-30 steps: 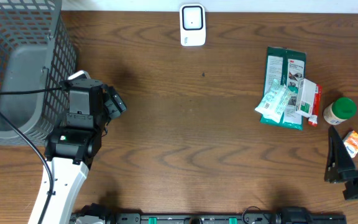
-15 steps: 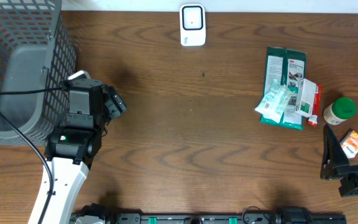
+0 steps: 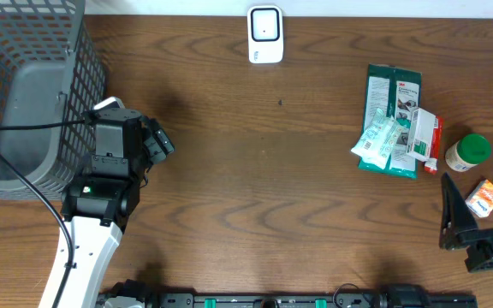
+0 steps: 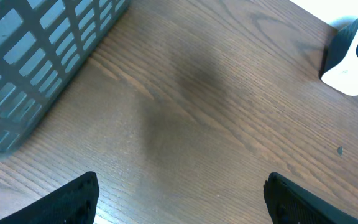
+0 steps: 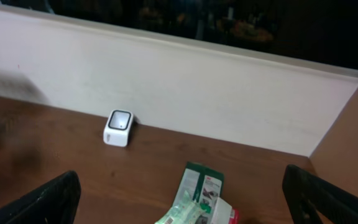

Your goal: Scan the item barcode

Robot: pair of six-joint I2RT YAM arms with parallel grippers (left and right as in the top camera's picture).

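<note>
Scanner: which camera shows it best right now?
Overhead: the scanner is whole and seen face-on from above. The right wrist view shows it whole but small and angled. The left wrist view catches only one side, cropped by the frame.

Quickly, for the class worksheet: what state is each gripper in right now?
Left gripper: open, holding nothing.
Right gripper: open, holding nothing.

green packet (image 3: 389,103) print — too small, unreadable
</note>
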